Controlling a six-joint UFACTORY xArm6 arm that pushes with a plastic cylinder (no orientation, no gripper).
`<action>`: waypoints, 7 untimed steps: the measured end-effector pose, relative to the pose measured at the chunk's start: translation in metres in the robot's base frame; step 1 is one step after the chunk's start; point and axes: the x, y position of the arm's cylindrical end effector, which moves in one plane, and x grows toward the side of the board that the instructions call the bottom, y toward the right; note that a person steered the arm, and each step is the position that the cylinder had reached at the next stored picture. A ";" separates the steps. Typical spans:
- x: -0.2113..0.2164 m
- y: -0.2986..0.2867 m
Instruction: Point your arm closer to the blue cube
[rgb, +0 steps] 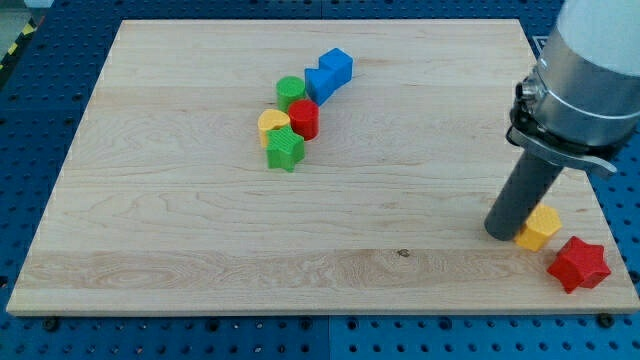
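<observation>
The blue cube (337, 66) sits near the view's top centre, at the upper right end of a cluster. Touching its lower left is a second blue block (319, 84). My tip (500, 233) is at the lower right of the board, far from the blue cube, with the dark rod rising to the grey arm at the view's right. The tip stands right beside a yellow block (540, 228).
The cluster also holds a green cylinder (291, 92), a red cylinder (304, 119), a yellow block (271, 125) and a green star (285, 150). A red star (578, 264) lies near the wooden board's (200, 240) lower right corner.
</observation>
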 end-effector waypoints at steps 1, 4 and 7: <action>0.006 0.002; -0.029 -0.032; -0.121 -0.093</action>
